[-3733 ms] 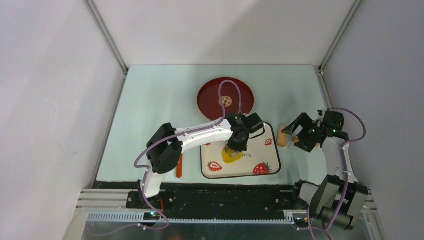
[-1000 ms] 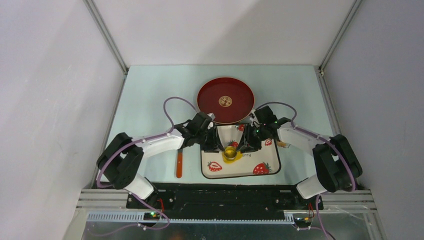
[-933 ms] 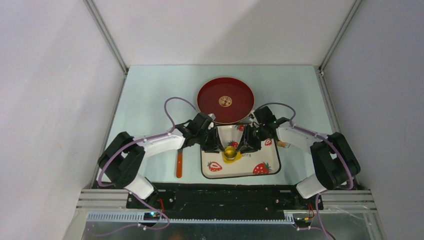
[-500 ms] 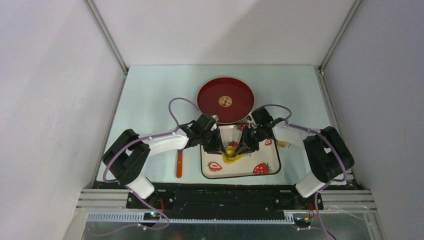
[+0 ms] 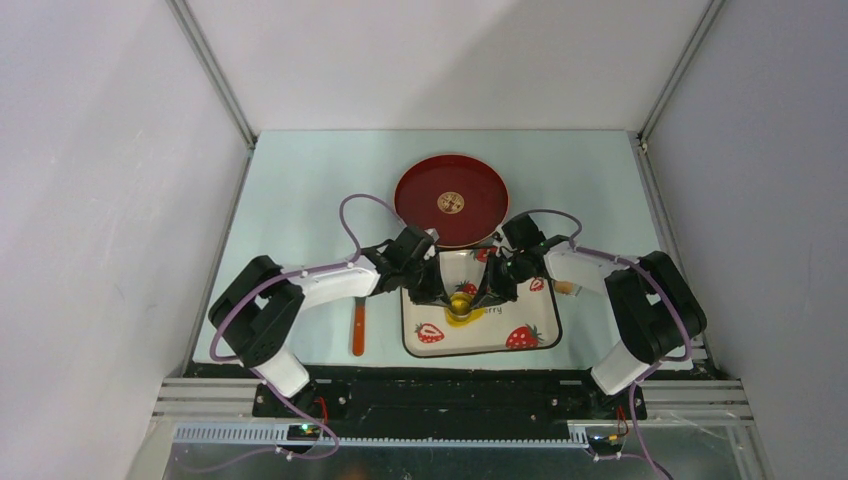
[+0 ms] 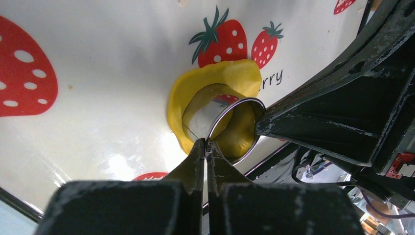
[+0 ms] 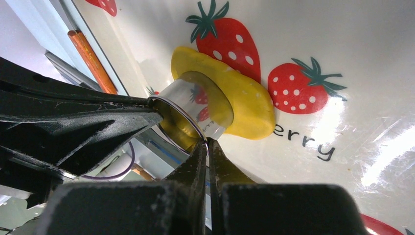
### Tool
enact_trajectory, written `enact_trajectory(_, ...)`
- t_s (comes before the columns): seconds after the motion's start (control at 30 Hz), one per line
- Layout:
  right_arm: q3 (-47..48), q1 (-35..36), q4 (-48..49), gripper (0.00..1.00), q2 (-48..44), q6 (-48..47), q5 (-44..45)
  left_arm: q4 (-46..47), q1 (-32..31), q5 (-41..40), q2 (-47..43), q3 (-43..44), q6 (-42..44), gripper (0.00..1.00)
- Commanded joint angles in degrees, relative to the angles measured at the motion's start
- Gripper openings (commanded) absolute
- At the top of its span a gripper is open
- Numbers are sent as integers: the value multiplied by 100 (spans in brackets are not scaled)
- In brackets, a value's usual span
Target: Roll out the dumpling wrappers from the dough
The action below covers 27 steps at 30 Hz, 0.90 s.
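We see both hands meeting over the strawberry-print tray (image 5: 535,305). The left hand (image 6: 205,142) and the right hand (image 7: 206,142) are each pinched shut on the thin rim of the metal ring cutter (image 7: 198,103), from opposite sides. We judge this two-sided grip is there to keep the ring level, whether it is pressed or lifted. The ring stands in the dough (image 6: 220,76), a flattened yellow patch near the tray's middle, its edge curling up around the ring. Yellow shows inside the ring, but we cannot tell whether a wrapper is cut free. The red plate (image 5: 420,200) lies just beyond the tray with no yellow piece on it. An orange tool (image 5: 358,330) lies left of the tray. The table (image 5: 300,200) is pale green, closed in by plain grey walls.
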Motion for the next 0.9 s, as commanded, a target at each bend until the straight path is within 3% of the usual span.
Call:
enact_trajectory(0.0, 169, 31, 56, 0, 145, -14, 115, 37, -39, 55, 178, 133, 6, 0)
enact_trajectory(0.87, 103, 54, -217, 0, 452, -171, 786, 39, -162, -166, 637, -42, -156, 0)
